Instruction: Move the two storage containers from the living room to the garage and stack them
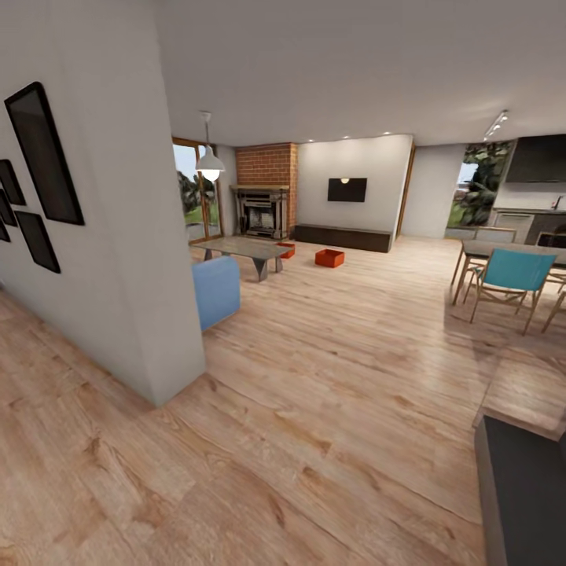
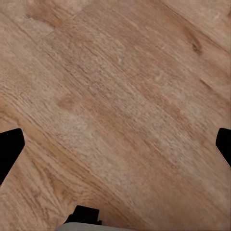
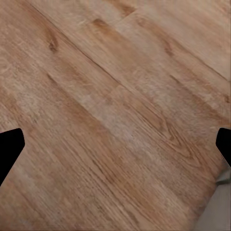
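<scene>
While I look across the living room from beside a white wall corner (image 1: 169,314), both storage containers sit well away from me on the wood plank floor (image 1: 330,377), close to the grey coffee table (image 1: 245,250). One orange-red container (image 1: 329,258) stands in the open just beyond the table's far end, toward the dark low TV cabinet (image 1: 343,237). The second container (image 1: 286,250) is partly hidden behind the table's edge, between the table and the brick fireplace (image 1: 266,200). A blue sofa end (image 1: 215,289) lies on the near side of the table.

My left end effector (image 2: 115,144) hangs over bare planks with its dark fingertips wide apart at the picture's edges, holding nothing. My right end effector (image 3: 115,144) is likewise spread apart and empty above the planks.

I judge the bins to be rigid, open-topped boxes with smooth walls, probably light when empty. Smooth walls may be slippery under a side squeeze, so pinching a top rim, one finger inside and one outside, looks the surer hold. The container in the open is the easier first pick; the other calls for care around the table's legs.
</scene>
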Robot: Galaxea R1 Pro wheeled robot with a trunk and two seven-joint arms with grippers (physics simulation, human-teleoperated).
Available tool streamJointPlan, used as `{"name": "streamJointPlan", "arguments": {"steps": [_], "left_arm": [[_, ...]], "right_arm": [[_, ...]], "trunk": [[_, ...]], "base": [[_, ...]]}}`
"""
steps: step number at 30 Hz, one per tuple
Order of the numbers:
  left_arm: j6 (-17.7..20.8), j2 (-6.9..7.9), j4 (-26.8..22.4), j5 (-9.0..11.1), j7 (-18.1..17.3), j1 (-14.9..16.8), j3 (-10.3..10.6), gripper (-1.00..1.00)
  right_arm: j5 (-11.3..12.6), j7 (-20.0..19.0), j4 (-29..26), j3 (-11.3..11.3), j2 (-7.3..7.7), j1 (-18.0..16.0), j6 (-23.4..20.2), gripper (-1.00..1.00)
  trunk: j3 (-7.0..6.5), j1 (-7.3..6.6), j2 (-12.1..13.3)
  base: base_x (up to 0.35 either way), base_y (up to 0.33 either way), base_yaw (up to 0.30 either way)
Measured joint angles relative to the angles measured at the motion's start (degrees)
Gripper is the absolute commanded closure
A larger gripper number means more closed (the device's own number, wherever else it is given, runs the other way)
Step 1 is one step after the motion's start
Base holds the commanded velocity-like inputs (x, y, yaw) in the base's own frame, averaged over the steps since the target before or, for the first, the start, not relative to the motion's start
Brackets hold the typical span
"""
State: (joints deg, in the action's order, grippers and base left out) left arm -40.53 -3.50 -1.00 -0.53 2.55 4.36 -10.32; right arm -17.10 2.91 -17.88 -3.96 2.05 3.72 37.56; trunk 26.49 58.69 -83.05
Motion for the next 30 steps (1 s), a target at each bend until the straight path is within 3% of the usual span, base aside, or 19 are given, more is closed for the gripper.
{"name": "streamJointPlan", "arguments": {"steps": [3, 6, 12, 26, 28, 30], "left_arm": [[0.0, 0.0, 0.0, 0.0, 0.0, 0.0, 0.0, -1.0], [0.0, 0.0, 0.0, 0.0, 0.0, 0.0, 0.0, -1.0], [0.0, 0.0, 0.0, 0.0, 0.0, 0.0, 0.0, -1.0], [0.28, 0.34, -1.3, -0.05, -0.26, 0.0, 0.0, -1.0], [1.51, 1.95, -1.67, 0.16, -0.54, 0.01, -0.25, -1.0], [5.46, 3.56, -3.1, 0.12, -3.11, 0.0, 0.24, -1.0]], "right_arm": [[1.45, -3.73, -0.01, -0.09, 1.27, -1.56, -1.32, -1.0], [4.49, -7.48, -0.03, -0.26, 2.92, -2.79, -5.55, -1.0], [8.47, -12.07, 0.03, -0.25, 3.78, -3.51, -8.67, -1.0], [8.84, -12.18, 0.09, -0.02, 3.61, -3.57, -8.82, -1.0], [8.85, -12.18, 0.11, -0.01, 3.61, -3.57, -8.82, -1.0], [8.85, -12.18, 0.12, 0.0, 3.61, -3.57, -8.82, -1.0]], "trunk": [[0.0, 0.0, 0.0], [0.0, 0.0, 0.0], [0.0, 0.0, 0.0], [0.0, 0.0, 0.0], [0.0, 0.0, 0.0], [0.0, 0.0, 0.0]], "base": [[0.318, 0.0, 0.0], [0.318, 0.0, 0.0], [0.318, 0.0, 0.0], [0.32, 0.0, 0.0], [0.325, 0.0, 0.0], [0.326, 0.0, 0.0]]}}
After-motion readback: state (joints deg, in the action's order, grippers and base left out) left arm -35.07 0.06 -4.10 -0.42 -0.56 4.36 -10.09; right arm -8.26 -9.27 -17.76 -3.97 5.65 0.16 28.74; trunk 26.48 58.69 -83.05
